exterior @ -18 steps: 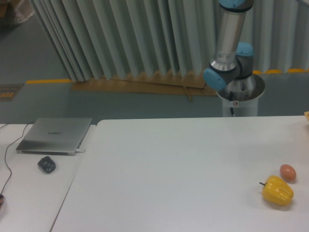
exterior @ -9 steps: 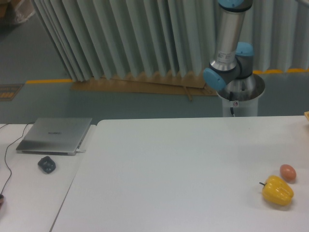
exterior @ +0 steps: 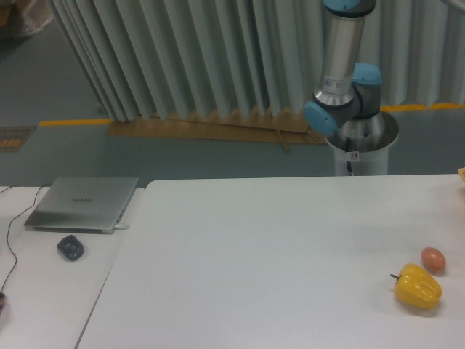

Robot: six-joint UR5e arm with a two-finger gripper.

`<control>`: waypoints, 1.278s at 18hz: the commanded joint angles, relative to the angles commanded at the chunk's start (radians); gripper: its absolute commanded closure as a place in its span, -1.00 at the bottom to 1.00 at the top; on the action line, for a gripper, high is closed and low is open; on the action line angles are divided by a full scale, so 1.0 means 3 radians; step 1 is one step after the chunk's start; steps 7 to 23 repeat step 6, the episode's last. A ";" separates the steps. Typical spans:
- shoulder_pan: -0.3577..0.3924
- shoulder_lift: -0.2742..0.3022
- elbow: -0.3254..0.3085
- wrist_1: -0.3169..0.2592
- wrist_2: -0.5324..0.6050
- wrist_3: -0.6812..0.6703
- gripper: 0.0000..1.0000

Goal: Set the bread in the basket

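The bread is out of view. Of the basket [exterior: 461,172] only a small tan sliver shows at the right edge of the frame, level with the table's far edge. The gripper is out of view: only the arm's base and lower links [exterior: 343,80] show behind the table, rising out of the top of the frame.
A yellow bell pepper [exterior: 418,287] lies near the table's right front, with a small brownish egg [exterior: 433,259] just behind it. On the adjoining left table sit a closed laptop [exterior: 82,203] and a dark mouse [exterior: 70,248]. A cable runs along the left edge.
The arm's upright link has shifted very slightly to the left. Nothing on the tables has moved.
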 joint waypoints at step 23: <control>0.0005 0.0041 -0.0005 -0.0010 0.0010 0.0010 -1.00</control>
